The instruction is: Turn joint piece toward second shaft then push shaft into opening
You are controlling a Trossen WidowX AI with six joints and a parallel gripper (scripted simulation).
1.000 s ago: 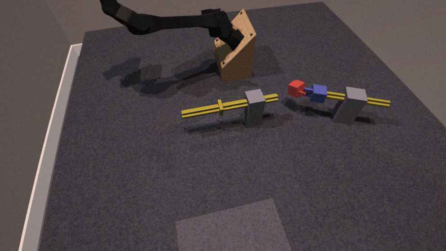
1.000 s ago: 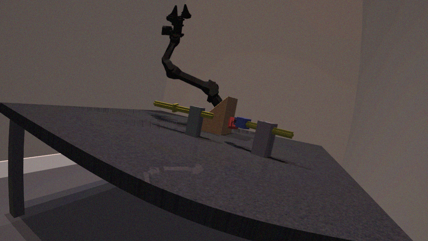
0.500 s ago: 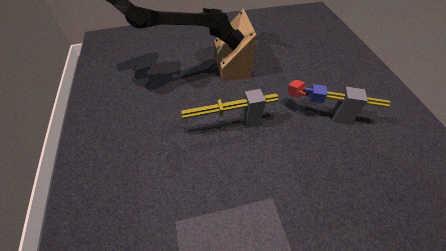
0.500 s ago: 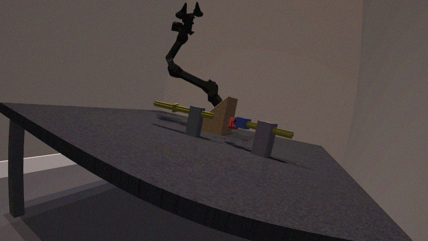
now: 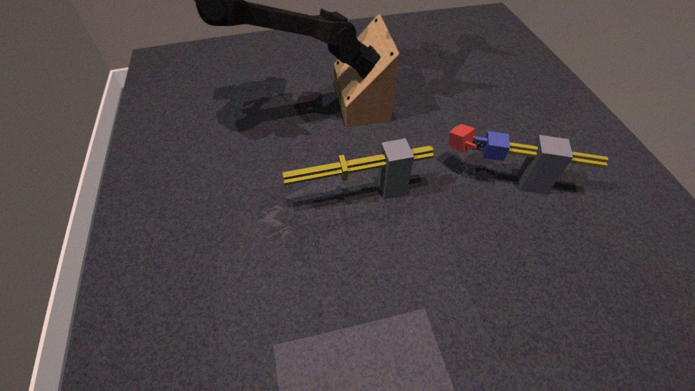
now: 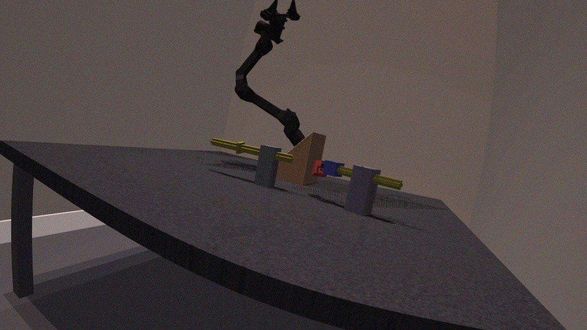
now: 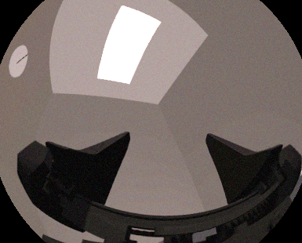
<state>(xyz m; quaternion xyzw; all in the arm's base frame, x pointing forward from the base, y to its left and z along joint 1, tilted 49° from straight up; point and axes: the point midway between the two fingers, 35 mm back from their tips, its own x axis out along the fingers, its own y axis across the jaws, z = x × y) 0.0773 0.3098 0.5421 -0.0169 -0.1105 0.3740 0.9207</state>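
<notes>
- The red joint piece (image 5: 462,138) (image 6: 318,168) sits right of centre, at the left end of the fixed shaft (image 5: 589,156) (image 6: 389,181); it looks rigid and should swing freely, so grasp its square sides.
- The sliding shaft (image 5: 307,169) (image 6: 225,144), left, seems stiff; its collar (image 5: 343,166) (image 6: 239,147) may offer purchase.
- The gripper (image 6: 284,0) (image 7: 169,136) is spread wide, high up, holding and touching nothing.

Wedge-shaped stand (image 5: 370,102) (image 6: 303,162): looks like wood, visible grain, matt. Tabletop (image 5: 307,263) (image 6: 281,222): matt, speckled, rough-looking. Two blocks (image 5: 396,174) (image 5: 546,166) (image 6: 267,166) (image 6: 363,190): matt, smooth-looking. Red joint piece (image 5: 462,138) (image 6: 318,168): matt, plastic-looking.
</notes>
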